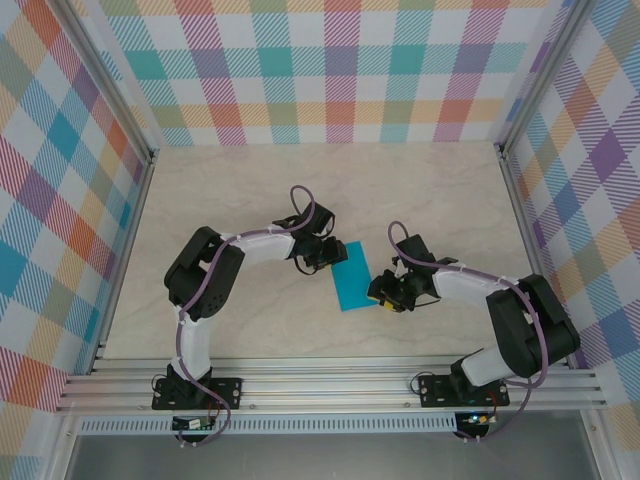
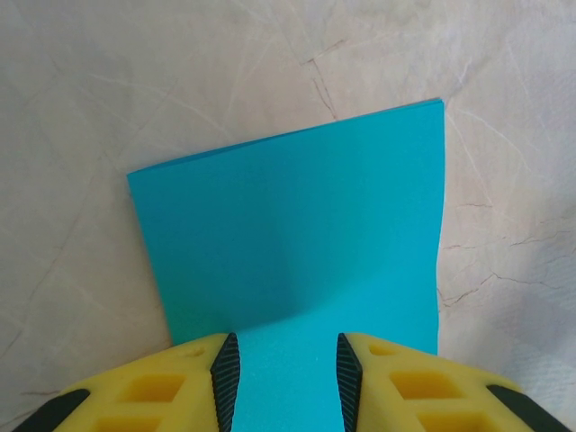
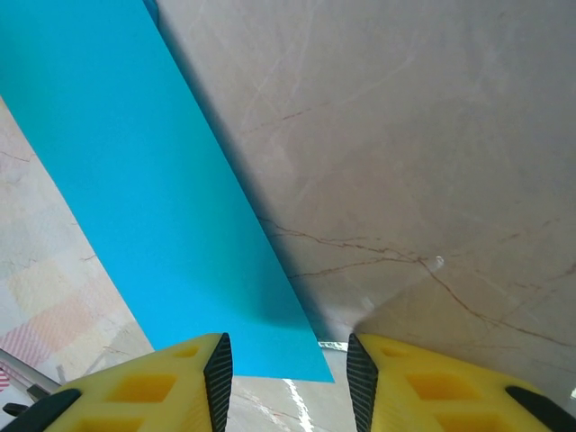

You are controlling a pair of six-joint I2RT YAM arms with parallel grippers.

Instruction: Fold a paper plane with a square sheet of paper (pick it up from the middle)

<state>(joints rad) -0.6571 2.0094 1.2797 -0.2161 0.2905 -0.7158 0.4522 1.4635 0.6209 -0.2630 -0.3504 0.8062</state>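
Marble counter [image 1: 250,200], plaid walls [image 1: 340,70]. Teal paper [image 1: 351,277] lies flat mid-counter, a rectangle, seemingly folded once; the plane's other folds remain. The left jaws and right jaws stand apart at its edges.

Pale marbled table [image 1: 420,190] here, thin brown veins wandering across it. On it, near the middle, lies the teal-blue sheet of paper [image 1: 350,277], showing as an oblong, set slightly askew.

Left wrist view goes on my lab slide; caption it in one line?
Open left pincer framing the near side of a teal paper sheet lying on the marbled table.
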